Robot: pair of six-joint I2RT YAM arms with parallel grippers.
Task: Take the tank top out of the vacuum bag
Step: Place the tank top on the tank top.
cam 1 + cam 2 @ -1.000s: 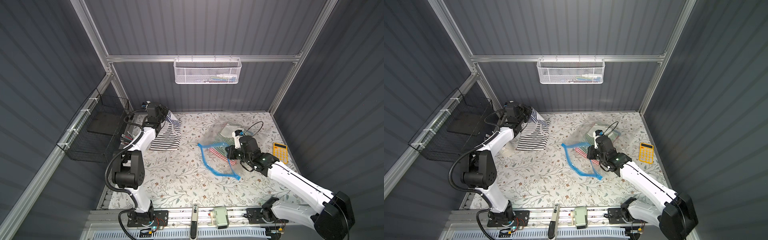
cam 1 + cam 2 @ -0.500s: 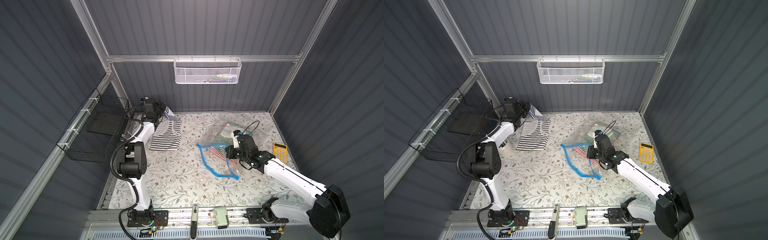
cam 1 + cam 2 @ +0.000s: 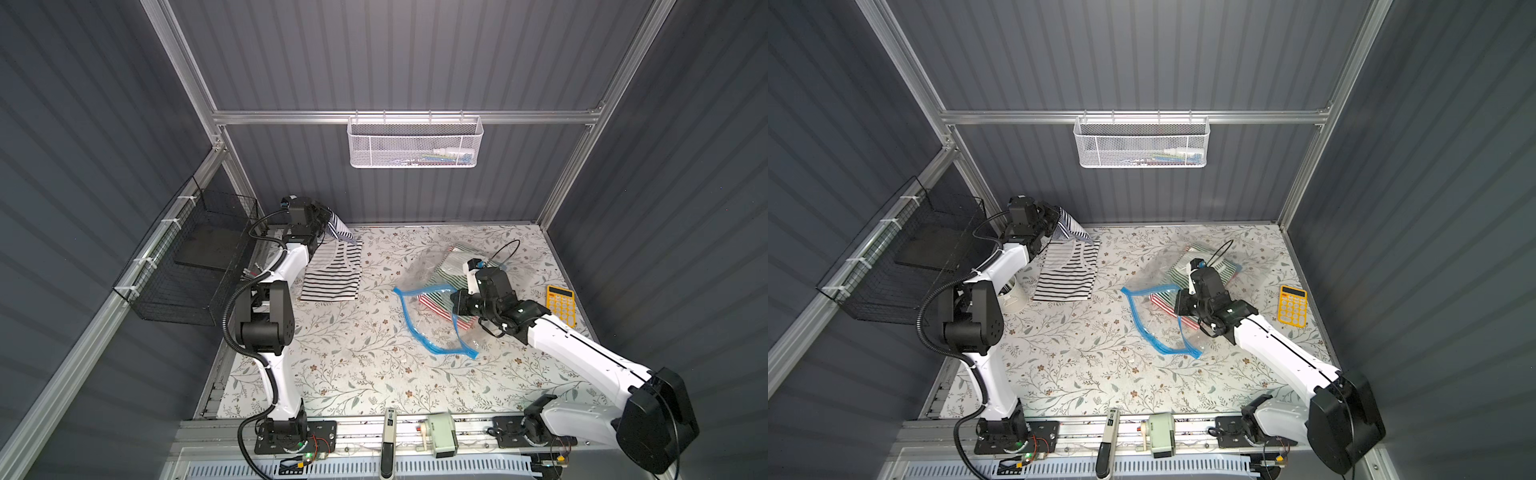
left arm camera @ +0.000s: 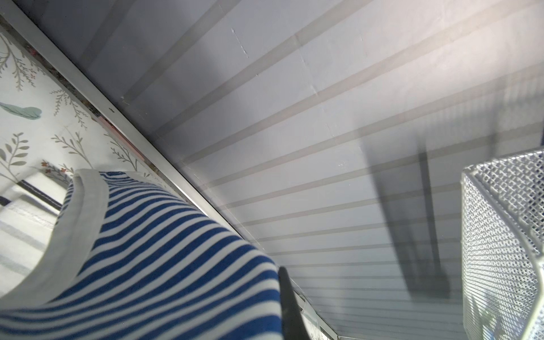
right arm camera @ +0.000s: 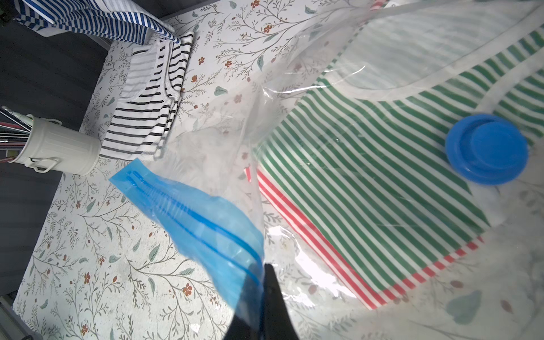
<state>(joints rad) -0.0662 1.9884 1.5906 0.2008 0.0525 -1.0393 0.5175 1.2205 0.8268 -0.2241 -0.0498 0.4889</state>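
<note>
Floral-print tabletop [image 3: 353, 365], grey ribbed walls [image 3: 415, 62]. My right claw [image 3: 456, 308] pinches the blue zip strip [image 5: 191, 217] of the vacuum bag [image 3: 419, 270]; at ten o'clock, my left claw [image 3: 324, 218] clamps the blue-striped tank top [image 3: 338, 227], outside the bag.

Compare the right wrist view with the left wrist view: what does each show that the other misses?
Right wrist only: the vacuum bag, its blue zip strip pinched in the right pincer, the valve cap, a green-striped top and red-striped fabric inside the bag, a black-striped top and a white cup on the table. Left wrist only: the white mesh basket. Both: the blue-striped tank top and the floral table cover.
</note>
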